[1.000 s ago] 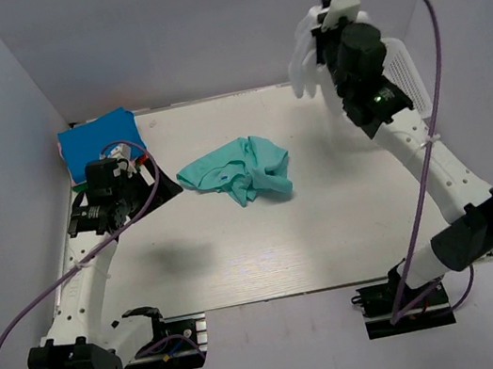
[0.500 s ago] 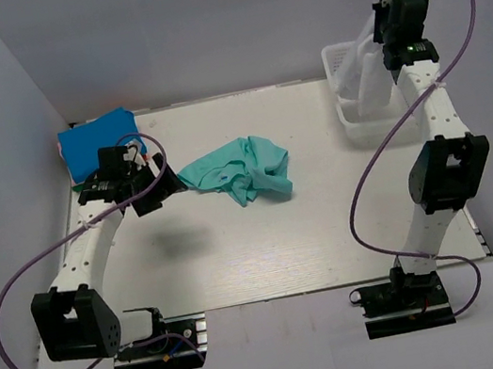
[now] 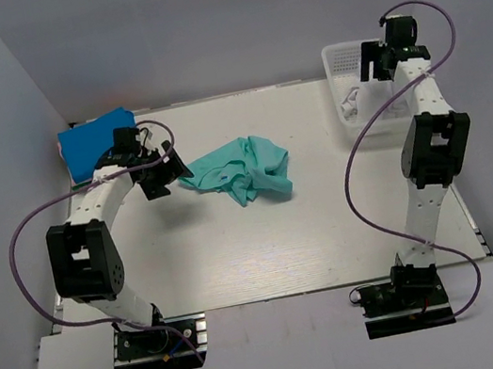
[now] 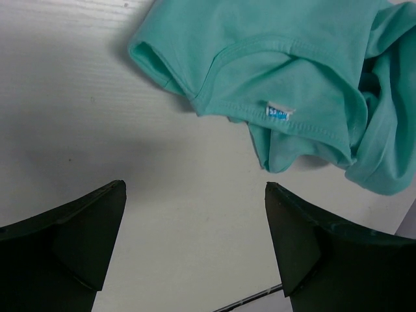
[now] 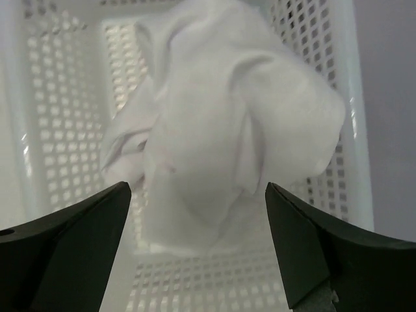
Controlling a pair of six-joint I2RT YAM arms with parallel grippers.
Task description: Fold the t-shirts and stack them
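Left wrist view has the left claw (image 4: pixel 195 244) spread wide above the desk (image 4: pixel 71 104), just short of the crumpled teal t-shirt (image 4: pixel 312 65). I'd drop onto the neck hem (image 4: pixel 312 127) by the label (image 4: pixel 278 112), pinching one layer. Right claw (image 5: pixel 195 244) gapes over the white t-shirt (image 5: pixel 221 130) in its basket (image 5: pixel 52 104).

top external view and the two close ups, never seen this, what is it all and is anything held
Two robot arms are bolted at the near edge of a table. The wide picture comes from a fixed camera above and behind them: left arm on the left, right arm on the right. Each close-up is from a wrist camera; the dark shapes at its bottom are that arm's jaws. On it lie a crumpled teal t-shirt and, far left, a folded blue garment. A white basket holds a white garment. Both pairs of jaws are open, holding nothing.
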